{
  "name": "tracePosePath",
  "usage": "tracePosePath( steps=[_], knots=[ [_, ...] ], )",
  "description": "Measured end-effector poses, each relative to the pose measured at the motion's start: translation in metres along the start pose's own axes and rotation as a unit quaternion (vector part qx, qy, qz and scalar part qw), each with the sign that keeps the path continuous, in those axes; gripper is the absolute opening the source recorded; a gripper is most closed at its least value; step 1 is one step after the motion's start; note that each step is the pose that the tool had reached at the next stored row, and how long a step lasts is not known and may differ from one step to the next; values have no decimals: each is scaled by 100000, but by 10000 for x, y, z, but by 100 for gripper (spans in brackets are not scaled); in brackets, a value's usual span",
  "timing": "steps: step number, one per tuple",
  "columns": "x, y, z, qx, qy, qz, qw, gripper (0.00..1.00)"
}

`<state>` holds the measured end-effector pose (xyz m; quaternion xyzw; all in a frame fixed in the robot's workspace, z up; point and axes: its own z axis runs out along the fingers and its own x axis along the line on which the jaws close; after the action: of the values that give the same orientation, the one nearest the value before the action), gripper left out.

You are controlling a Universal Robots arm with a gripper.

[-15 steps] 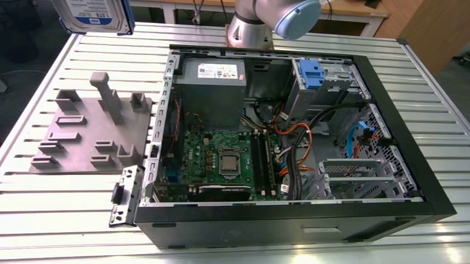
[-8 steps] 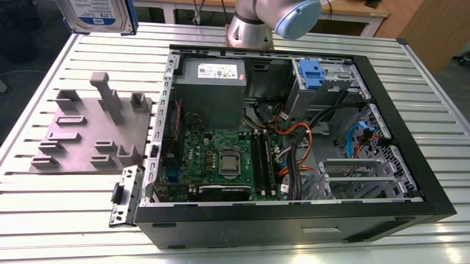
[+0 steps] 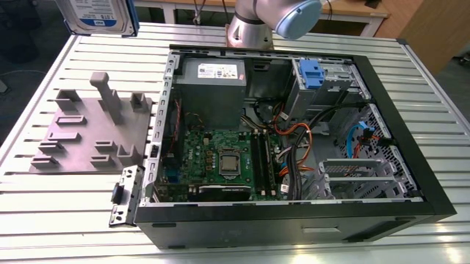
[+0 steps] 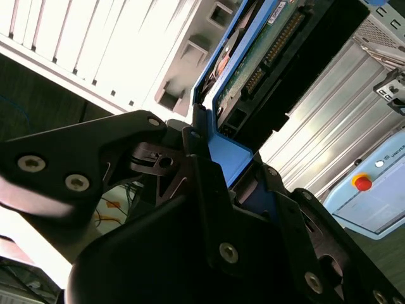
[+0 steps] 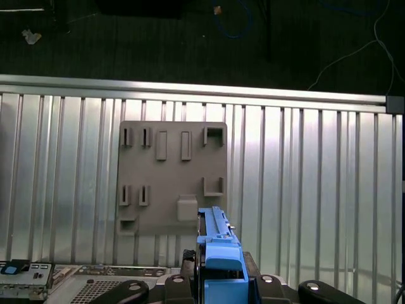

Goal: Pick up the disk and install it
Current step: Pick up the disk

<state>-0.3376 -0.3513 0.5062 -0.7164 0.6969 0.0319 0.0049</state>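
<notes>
Gripper (image 4: 220, 151) clamped on disk (image 4: 262, 54); second wrist view shows PCB side, exterior view its label (image 3: 98, 16).

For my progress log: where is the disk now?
In the exterior view's top left corner, the disk hangs in the jaws above the table, beyond the grey fixture plate.

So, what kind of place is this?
Likely a robotics lab workbench: an open computer case lies on a slatted metal table, beside a grey fixture plate, and the gripper holds the disk in the air.
</notes>
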Motion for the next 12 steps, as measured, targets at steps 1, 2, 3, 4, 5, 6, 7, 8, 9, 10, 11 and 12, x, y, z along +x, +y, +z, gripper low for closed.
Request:
tracePosePath(
  steps=[1,2,3,4,5,6,7,8,9,10,11,12],
  knots=[
    [9,0,0,0,24,4,100000,37],
    [17,-1,-1,-2,52,11,100000,37],
    [26,-1,-1,-4,79,19,100000,37],
    [35,-2,-1,-3,101,22,100000,37],
    [43,-3,-1,-2,122,29,100000,37],
    [46,-5,-1,4,141,37,100000,37],
    [48,-8,-1,0,144,43,100000,37],
    [50,-13,-2,-5,152,49,100000,37],
    [50,-21,-3,-14,158,55,100000,37],
    [51,-31,-2,-1,153,58,100000,37],
    [51,-39,-2,-2,152,59,100000,37],
    [51,-47,-3,-2,150,58,100000,37]
  ],
)
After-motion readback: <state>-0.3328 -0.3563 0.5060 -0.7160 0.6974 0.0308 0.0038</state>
